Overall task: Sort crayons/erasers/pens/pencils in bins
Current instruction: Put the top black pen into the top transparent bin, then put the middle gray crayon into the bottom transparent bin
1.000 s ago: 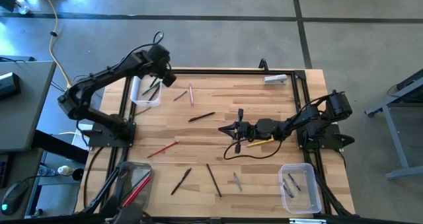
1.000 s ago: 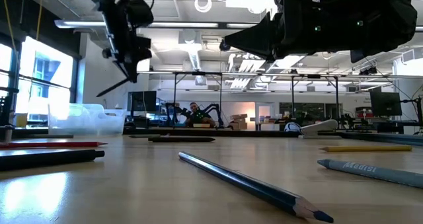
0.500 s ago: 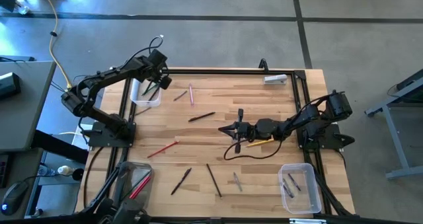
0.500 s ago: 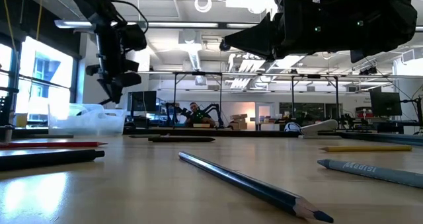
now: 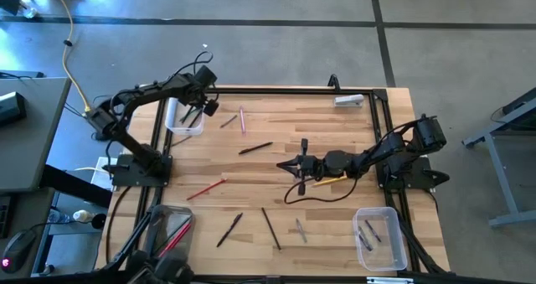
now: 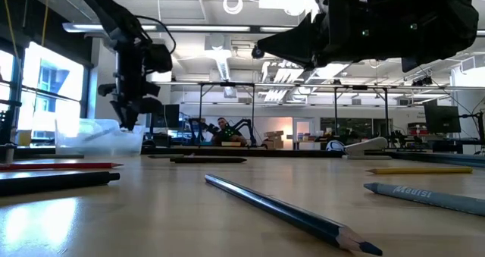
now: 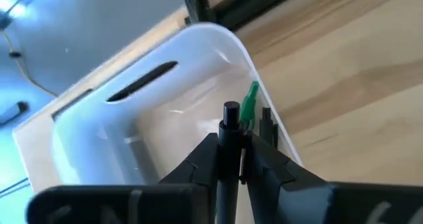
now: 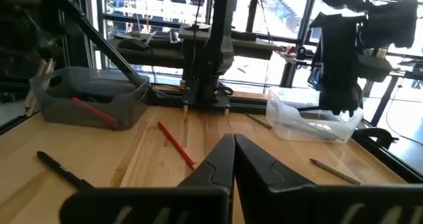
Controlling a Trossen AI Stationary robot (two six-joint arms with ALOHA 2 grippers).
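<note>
My left gripper (image 5: pixel 201 108) hangs over the white-rimmed bin (image 5: pixel 183 116) at the table's far left corner, shut on a black pen (image 7: pixel 229 128). That bin (image 7: pixel 152 112) holds a green stick (image 7: pixel 250 104) and dark ones. My right gripper (image 5: pixel 289 165) rests shut high over the middle of the table, beside a yellow pencil (image 5: pixel 323 182). Loose sticks lie flat on the wood: red (image 5: pixel 207 188), pink (image 5: pixel 242 119), black (image 5: pixel 255 148). My left gripper pinches the black pen between its two fingers (image 7: pixel 205 161), which lie across the shaft. The pen's free end (image 7: pixel 230 110) sticks out past the fingertips, pointing down into the white-rimmed bin. The pen is clear of the table.
A grey-tinted bin (image 5: pixel 167 226) with red sticks sits at the near left, a clear bin (image 5: pixel 381 238) with grey sticks at the near right. Dark sticks (image 5: pixel 270 228) and a grey one (image 5: pixel 300 228) lie near the front. A grey block (image 5: pixel 349 100) sits at the far right.
My left gripper has come down toward the white-rimmed bin and a little toward the table's left edge, carrying the black pen with it; the pen's lower end now reaches into the bin.
</note>
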